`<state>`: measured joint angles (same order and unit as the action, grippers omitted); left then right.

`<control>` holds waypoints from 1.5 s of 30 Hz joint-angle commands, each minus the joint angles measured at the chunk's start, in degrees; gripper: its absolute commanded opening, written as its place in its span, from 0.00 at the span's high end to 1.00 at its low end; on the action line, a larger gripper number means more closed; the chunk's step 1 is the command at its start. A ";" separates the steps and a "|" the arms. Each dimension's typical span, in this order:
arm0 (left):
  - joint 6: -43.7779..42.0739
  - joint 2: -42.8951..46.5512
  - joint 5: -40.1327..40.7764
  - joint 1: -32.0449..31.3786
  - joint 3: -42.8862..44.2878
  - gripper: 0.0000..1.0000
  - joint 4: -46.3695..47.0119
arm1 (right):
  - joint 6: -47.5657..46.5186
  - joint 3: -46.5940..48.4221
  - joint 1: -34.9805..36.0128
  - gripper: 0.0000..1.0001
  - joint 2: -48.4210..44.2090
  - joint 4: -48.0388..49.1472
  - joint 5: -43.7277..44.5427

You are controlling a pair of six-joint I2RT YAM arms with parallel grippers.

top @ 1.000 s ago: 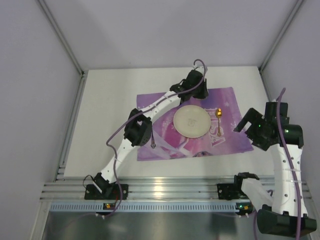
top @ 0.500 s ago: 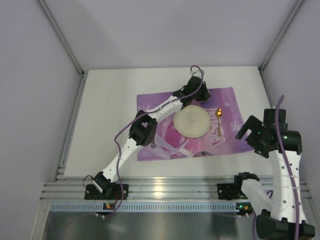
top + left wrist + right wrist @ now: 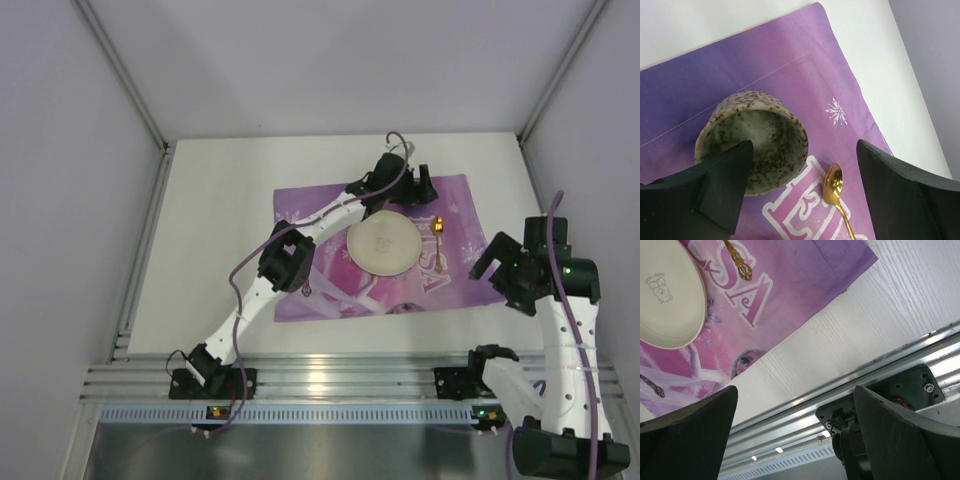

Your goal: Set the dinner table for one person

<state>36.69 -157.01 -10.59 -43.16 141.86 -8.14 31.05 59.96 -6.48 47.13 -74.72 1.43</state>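
- Left fingers (image 3: pixel 722 185) have spread wide; the speckled cup (image 3: pixel 752 137) stands free between them on the placemat (image 3: pixel 790 65).
- Right fingers (image 3: pixel 690 435), wide and empty, have drawn back; the cup looks placed.

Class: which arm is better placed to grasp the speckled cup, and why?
Left. The left claw, open, hangs just above the speckled cup; the right claw sits away by the placemat's right edge.
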 commanded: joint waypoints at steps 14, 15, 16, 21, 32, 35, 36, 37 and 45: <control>1.90 24.96 -4.70 3.16 -3.51 0.01 6.91 | -1.78 4.81 2.08 0.00 3.31 6.34 -2.84; 0.42 26.91 -5.05 3.60 -7.87 0.01 6.48 | -2.13 5.59 2.43 0.00 3.49 6.86 -2.66; -0.99 28.93 -5.05 4.39 -10.79 0.01 5.95 | -2.39 6.12 3.22 0.00 3.58 7.21 -3.01; -8.89 48.52 -1.11 8.34 -37.14 0.03 -1.86 | -4.86 6.57 9.55 0.00 1.48 16.43 -17.56; -29.02 92.47 50.17 12.22 -103.17 0.06 10.37 | -6.80 2.63 17.46 0.00 -14.34 27.33 -7.15; -40.35 103.08 46.03 15.11 -121.13 0.09 27.79 | -3.19 -3.70 17.64 0.00 -17.86 29.36 -6.17; -43.08 105.13 42.62 16.08 -124.86 0.07 32.61 | -2.93 -5.72 17.64 0.00 -18.56 29.63 -8.27; -42.15 106.72 39.71 18.96 -127.16 0.06 34.32 | -2.75 -6.34 17.64 0.00 -19.88 29.89 -9.51; -34.22 94.21 29.66 31.29 -131.59 0.05 49.25 | -3.54 -8.20 17.64 0.00 -27.44 28.23 -10.49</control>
<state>2.09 -57.10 24.03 -13.47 9.10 25.21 28.08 50.72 10.50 22.35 -48.88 -8.54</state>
